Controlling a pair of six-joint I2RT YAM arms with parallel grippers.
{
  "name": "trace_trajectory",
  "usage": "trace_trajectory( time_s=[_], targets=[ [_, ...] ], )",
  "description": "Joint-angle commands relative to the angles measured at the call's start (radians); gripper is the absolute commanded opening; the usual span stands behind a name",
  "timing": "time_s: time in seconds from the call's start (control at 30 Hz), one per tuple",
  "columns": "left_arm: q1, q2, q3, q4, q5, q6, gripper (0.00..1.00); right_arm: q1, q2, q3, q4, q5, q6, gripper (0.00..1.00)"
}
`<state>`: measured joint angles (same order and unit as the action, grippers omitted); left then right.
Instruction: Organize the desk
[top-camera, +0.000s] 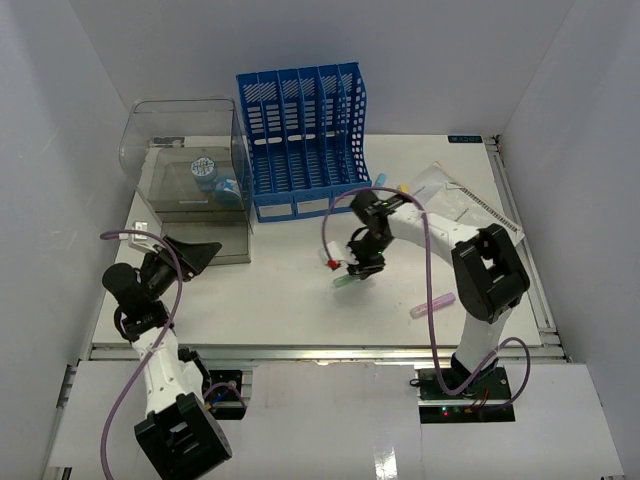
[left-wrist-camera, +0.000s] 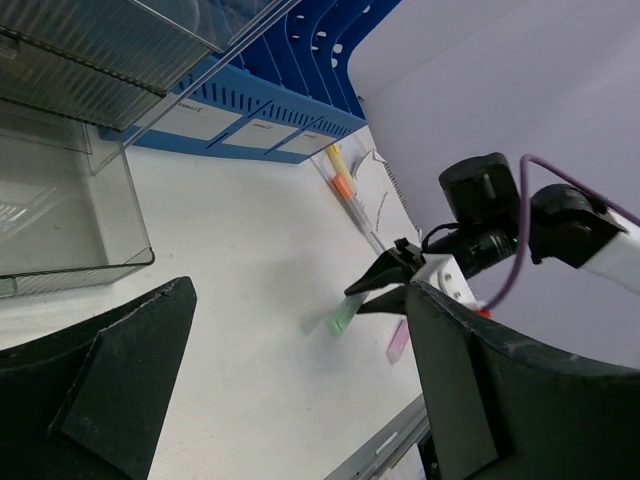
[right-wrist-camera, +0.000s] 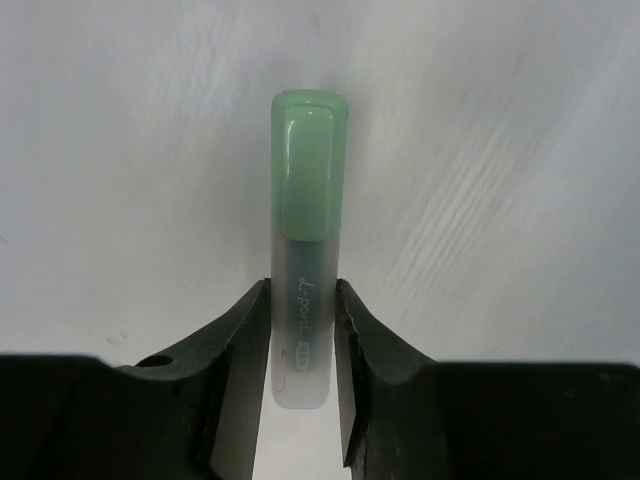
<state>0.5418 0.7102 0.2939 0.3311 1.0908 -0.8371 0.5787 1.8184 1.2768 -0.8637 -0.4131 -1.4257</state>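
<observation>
On the white desk (top-camera: 270, 300) my right gripper (top-camera: 352, 272) is shut on a green highlighter (right-wrist-camera: 308, 200); both jaws press the frosted barrel and the green cap sticks out ahead. Seen from the left wrist, the highlighter (left-wrist-camera: 344, 318) hangs tilted from the right gripper (left-wrist-camera: 375, 290), cap end down close to the desk. It shows near the desk's middle in the top view (top-camera: 343, 281). My left gripper (top-camera: 195, 255) is open and holds nothing, at the left in front of the clear box; its fingers (left-wrist-camera: 130, 370) frame that wrist's view.
A blue file rack (top-camera: 305, 140) stands at the back, with a clear plastic box (top-camera: 190, 170) to its left holding a blue roll (top-camera: 205, 170). A pink highlighter (top-camera: 432, 306) lies near the front right. Yellow and orange markers (left-wrist-camera: 340, 175) and a plastic sleeve (top-camera: 455, 195) lie at the back right.
</observation>
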Motion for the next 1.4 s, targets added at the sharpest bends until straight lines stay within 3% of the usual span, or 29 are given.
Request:
trace_trajectory(
  time_s=[0.0, 0.2, 0.3, 0.47, 0.57, 0.77, 0.87, 0.97, 1.07, 1.2, 1.3, 1.37],
  targets=[
    [-0.002, -0.059, 0.035, -0.075, -0.041, 0.067, 0.98, 0.228, -0.006, 0.240, -0.018, -0.030, 0.278, 0.08],
    [-0.002, -0.179, 0.087, -0.302, -0.272, 0.193, 0.98, 0.398, 0.253, 0.800, 0.031, 0.047, 0.468, 0.08],
    [-0.002, -0.196, 0.115, -0.395, -0.394, 0.210, 0.98, 0.464, 0.379, 0.941, 0.183, 0.130, 0.634, 0.08],
    [-0.003, -0.218, 0.167, -0.528, -0.649, 0.216, 0.98, 0.514, 0.416, 0.843, 0.589, 0.256, 0.756, 0.08],
    [-0.002, -0.225, 0.191, -0.598, -0.779, 0.198, 0.98, 0.522, 0.461, 0.845, 0.704, 0.330, 0.817, 0.08],
    [-0.002, -0.231, 0.192, -0.617, -0.824, 0.184, 0.98, 0.524, 0.549, 0.878, 0.918, 0.421, 0.853, 0.08],
    [-0.002, -0.228, 0.198, -0.621, -0.801, 0.188, 0.98, 0.523, 0.596, 0.868, 0.970, 0.492, 0.824, 0.21],
    [-0.003, -0.221, 0.193, -0.605, -0.733, 0.200, 0.98, 0.515, 0.595, 0.834, 0.977, 0.498, 0.801, 0.58],
    [-0.002, -0.212, 0.177, -0.570, -0.629, 0.212, 0.98, 0.510, 0.540, 0.754, 0.976, 0.467, 0.809, 0.78],
    [-0.002, -0.143, 0.149, -0.516, -0.464, 0.195, 0.98, 0.501, 0.391, 0.666, 0.914, 0.401, 0.808, 0.92],
    [-0.003, -0.058, 0.125, -0.443, -0.238, 0.162, 0.98, 0.478, 0.279, 0.656, 0.640, 0.263, 0.758, 0.90],
    [-0.002, -0.013, 0.109, -0.374, -0.080, 0.116, 0.96, 0.423, 0.152, 0.650, 0.389, 0.018, 0.677, 0.90]
  ],
)
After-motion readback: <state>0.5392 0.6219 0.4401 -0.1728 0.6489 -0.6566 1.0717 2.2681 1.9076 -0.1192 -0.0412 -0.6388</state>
